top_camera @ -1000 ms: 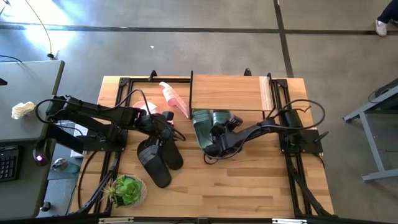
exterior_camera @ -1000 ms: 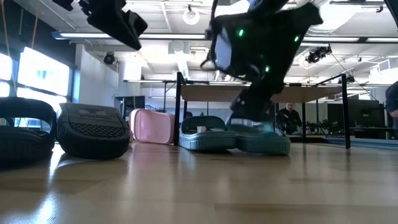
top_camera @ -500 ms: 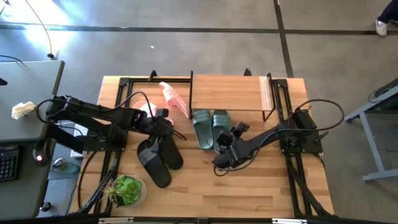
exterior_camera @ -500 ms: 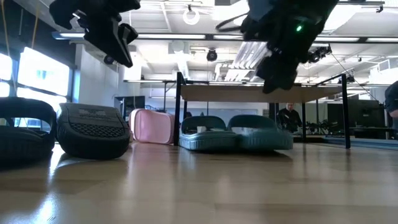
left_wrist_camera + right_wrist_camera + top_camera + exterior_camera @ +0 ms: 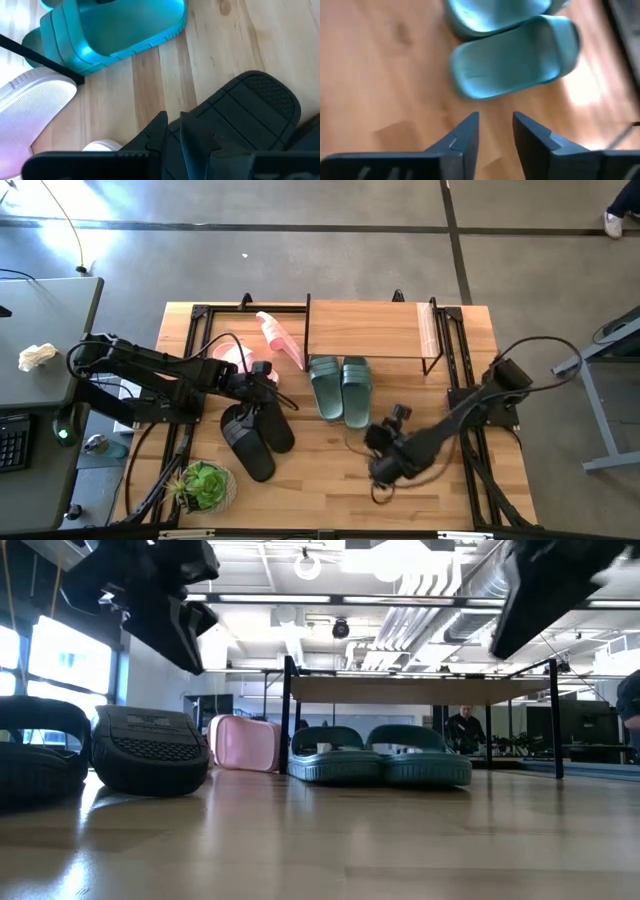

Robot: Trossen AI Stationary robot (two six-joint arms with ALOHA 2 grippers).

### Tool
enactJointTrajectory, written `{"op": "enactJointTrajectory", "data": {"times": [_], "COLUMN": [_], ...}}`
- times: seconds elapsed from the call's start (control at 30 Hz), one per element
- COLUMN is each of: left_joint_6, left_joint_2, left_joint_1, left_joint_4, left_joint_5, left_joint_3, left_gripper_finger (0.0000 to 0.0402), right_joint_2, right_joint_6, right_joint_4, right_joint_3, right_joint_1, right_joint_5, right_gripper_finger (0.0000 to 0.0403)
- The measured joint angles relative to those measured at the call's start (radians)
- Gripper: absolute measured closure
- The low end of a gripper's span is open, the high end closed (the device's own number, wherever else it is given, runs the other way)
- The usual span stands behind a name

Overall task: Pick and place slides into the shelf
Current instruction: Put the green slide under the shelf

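Note:
Two sage-green slides [image 5: 340, 388] [image 5: 515, 60] lie side by side, soles down, their far ends at the front edge of the shelf [image 5: 368, 330]. Two black slides [image 5: 256, 432] [image 5: 250, 107] lie left of them. One pink slide [image 5: 274, 338] stands on its edge by the shelf's left legs; another [image 5: 230, 352] is partly hidden by my left arm. My left gripper [image 5: 270, 377] [image 5: 172, 127] hangs shut above the black pair without touching it. My right gripper [image 5: 380, 444] [image 5: 495, 127] is open with nothing between its fingers, above the table on the near side of the green pair.
A potted plant [image 5: 205, 485] stands at the near left corner. Black frame rails [image 5: 460, 440] run along both table sides. Bare wood [image 5: 330, 480] lies toward the near edge. A person [image 5: 465, 728] shows in the room behind the table.
My right gripper has drawn back from the green slides toward the table's near right and risen; the green pair stays flat in front of the shelf. My left gripper has sunk a little toward the black slides.

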Motion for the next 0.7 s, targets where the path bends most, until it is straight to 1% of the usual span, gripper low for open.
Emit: {"op": "enactJointTrajectory", "data": {"times": [0.13, 0.2, 0.27, 0.33, 0.43, 0.5, 0.6, 0.7], "left_joint_6": [0.022, 0.025, 0.025, 0.025, 0.025, 0.025, 0.025, 0.025], "left_joint_2": [0.000, 0.000, 0.000, 0.000, 0.000, 0.000, 0.000, 0.000], "left_joint_1": [0.000, 0.000, 0.000, 0.000, 0.000, 0.000, 0.000, 0.000], "left_joint_4": [0.042, 0.051, 0.050, 0.048, 0.048, 0.048, 0.047, 0.047], "left_joint_5": [0.000, 0.000, 0.000, 0.007, 0.053, 0.083, 0.091, 0.090], "left_joint_3": [0.000, 0.000, 0.000, 0.000, 0.000, 0.000, 0.000, 0.000], "left_gripper_finger": [0.0362, 0.0362, 0.0362, 0.0362, 0.0362, 0.0362, 0.0362, 0.0362], "right_joint_2": [-0.002, 0.011, 0.028, 0.030, 0.012, -0.023, -0.075, -0.086], "right_joint_6": [0.107, 0.115, 0.113, 0.104, 0.091, 0.090, 0.089, 0.084], "right_joint_4": [0.063, 0.112, 0.158, 0.224, 0.382, 0.519, 0.699, 0.824], "right_joint_3": [0.000, 0.000, -0.003, -0.035, -0.156, -0.250, -0.385, -0.484], "right_joint_1": [0.056, 0.066, 0.069, 0.066, 0.058, 0.053, 0.042, 0.013], "right_joint_5": [-0.004, -0.007, -0.008, -0.025, -0.066, -0.062, -0.042, -0.033], "right_gripper_finger": [0.0358, 0.0387, 0.0397, 0.0395, 0.0401, 0.0401, 0.0402, 0.0403]}}
